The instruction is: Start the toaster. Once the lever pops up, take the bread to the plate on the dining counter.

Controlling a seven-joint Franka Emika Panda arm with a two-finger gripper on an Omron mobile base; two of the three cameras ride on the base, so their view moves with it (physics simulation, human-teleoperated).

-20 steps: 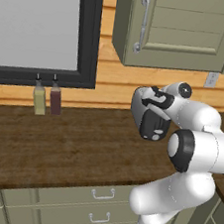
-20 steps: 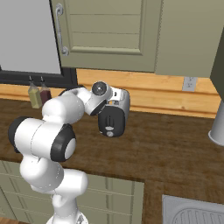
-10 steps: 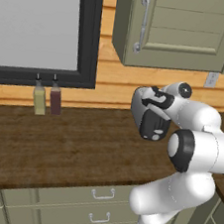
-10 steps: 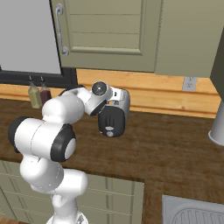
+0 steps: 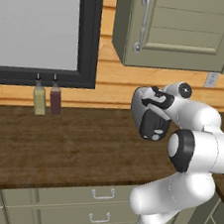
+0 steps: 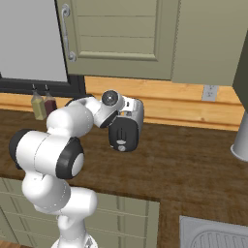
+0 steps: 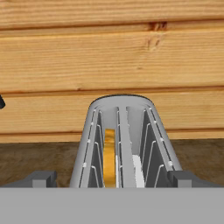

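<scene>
The silver toaster with a dark end panel stands on the wood counter against the plank wall. In the hand view I look down on the toaster and its two slots. The golden bread stands in the left slot, and no bread shows in the right one. My gripper hovers just above the toaster's near end, open wide, one fingertip on each side of the body and nothing held. From the base views the hand sits over the toaster top. The plate and the dining counter are out of view.
Two bottles stand at the wall to the left, under a dark-framed window. An upper cabinet hangs overhead. A grey vessel and a sink lie to the right. Grey-green drawers front the counter.
</scene>
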